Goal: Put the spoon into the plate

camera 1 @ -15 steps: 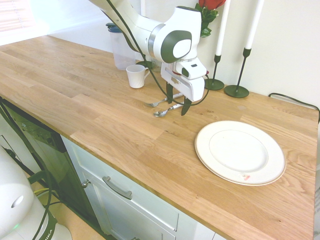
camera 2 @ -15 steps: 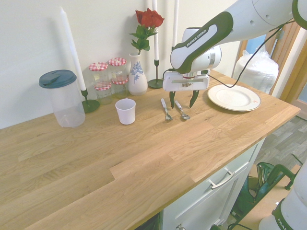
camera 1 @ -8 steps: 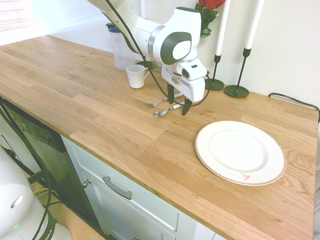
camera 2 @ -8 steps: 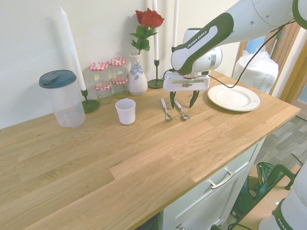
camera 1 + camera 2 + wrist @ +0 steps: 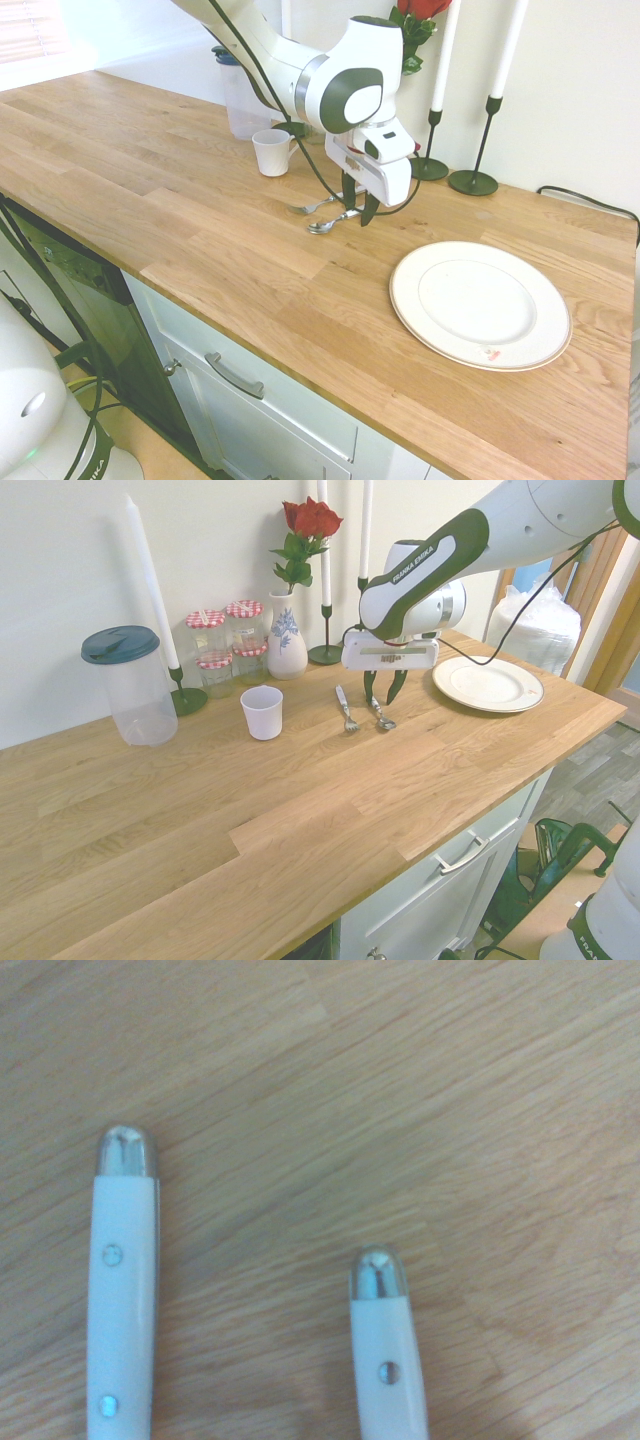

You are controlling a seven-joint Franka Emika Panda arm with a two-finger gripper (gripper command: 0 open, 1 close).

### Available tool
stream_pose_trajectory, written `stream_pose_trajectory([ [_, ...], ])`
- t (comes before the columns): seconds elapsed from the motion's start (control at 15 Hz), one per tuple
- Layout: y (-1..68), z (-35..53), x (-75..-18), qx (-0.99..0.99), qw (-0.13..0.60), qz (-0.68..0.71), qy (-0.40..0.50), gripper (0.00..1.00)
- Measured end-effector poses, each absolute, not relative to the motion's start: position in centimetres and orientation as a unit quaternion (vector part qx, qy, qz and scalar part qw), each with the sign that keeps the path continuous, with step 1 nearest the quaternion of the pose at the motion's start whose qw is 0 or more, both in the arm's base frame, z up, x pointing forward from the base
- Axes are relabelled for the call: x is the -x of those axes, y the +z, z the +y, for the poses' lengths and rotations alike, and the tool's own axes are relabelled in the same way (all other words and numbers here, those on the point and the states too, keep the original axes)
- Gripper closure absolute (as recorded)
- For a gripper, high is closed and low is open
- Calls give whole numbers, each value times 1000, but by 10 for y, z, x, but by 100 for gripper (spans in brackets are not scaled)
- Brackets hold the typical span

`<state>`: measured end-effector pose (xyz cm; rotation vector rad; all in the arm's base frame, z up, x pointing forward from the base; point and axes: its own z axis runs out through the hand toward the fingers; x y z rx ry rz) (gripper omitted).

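Bare countertop [image 5: 300,280] lies between spoon [image 5: 345,711] and plate [image 5: 480,305].

On the bench [image 5: 300,810], the spoon [image 5: 380,715] and the fork [image 5: 345,710] lie side by side, near but apart, handles toward the wall. In the second exterior view the fork is to the spoon's left, the cup [image 5: 262,712] further left, and the lidded jug [image 5: 128,685] beyond that. The plate [image 5: 488,684] sits well right of the spoon. Against the wall stand jars [image 5: 222,645], a vase [image 5: 286,635] and candlesticks [image 5: 325,580] (one more beside the jug). The gripper [image 5: 384,688] hangs over the spoon's handle.
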<state>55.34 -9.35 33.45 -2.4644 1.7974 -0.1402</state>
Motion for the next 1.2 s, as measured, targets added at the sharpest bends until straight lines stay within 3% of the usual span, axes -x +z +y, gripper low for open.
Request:
stream_pose_trajectory([
  [1.0, 336, -84, -547, 815, 50, 575, -60, 100],
  [1.2, 362, -85, -543, 815, 59, 572, -70, 100],
])
